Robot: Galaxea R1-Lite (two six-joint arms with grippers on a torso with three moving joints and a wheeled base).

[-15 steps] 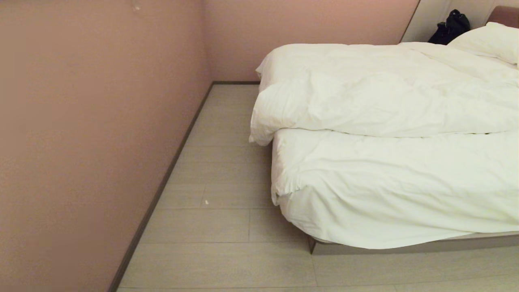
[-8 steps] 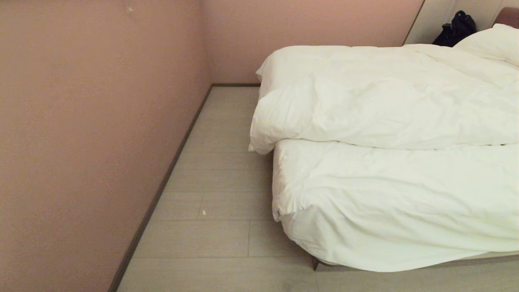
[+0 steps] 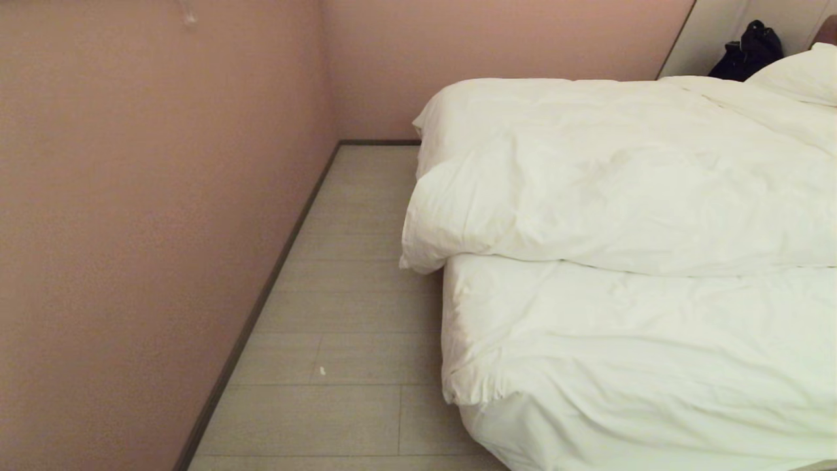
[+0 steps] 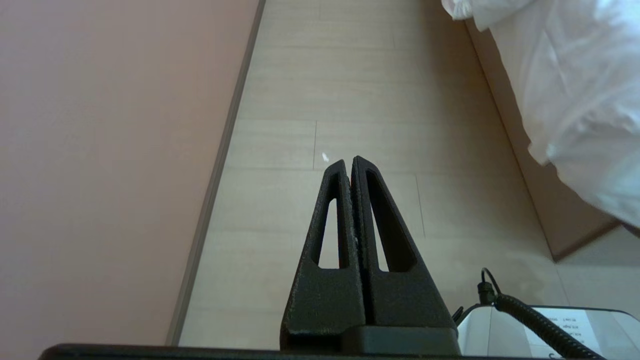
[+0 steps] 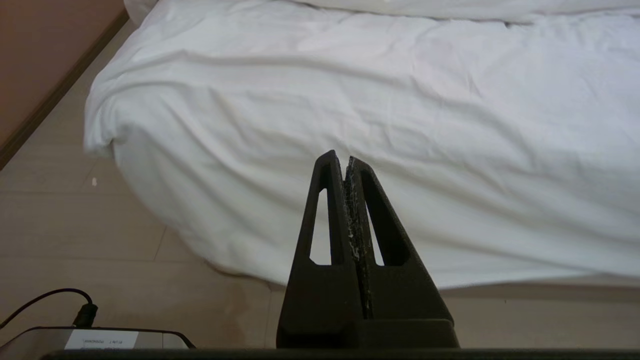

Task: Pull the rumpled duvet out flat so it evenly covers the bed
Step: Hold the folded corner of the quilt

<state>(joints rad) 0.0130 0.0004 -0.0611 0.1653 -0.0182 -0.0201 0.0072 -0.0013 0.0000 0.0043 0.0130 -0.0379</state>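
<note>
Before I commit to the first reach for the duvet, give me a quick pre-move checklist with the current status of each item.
1. Duvet located: ok. It lies bunched toward the far side, its folded edge along the bed.
2. Near-side sheet uncovered: not ok, the duvet still needs pulling over.
3. Left gripper free: ok, jaws shut on nothing, over the floor beside the bed.
4. Right gripper free: ok, jaws shut on nothing, facing the bed's near long side.
5. Jaws ready to grasp: not ok, both need opening.
6. Far side of the bed unobstructed: cannot tell, out of view.
</note>
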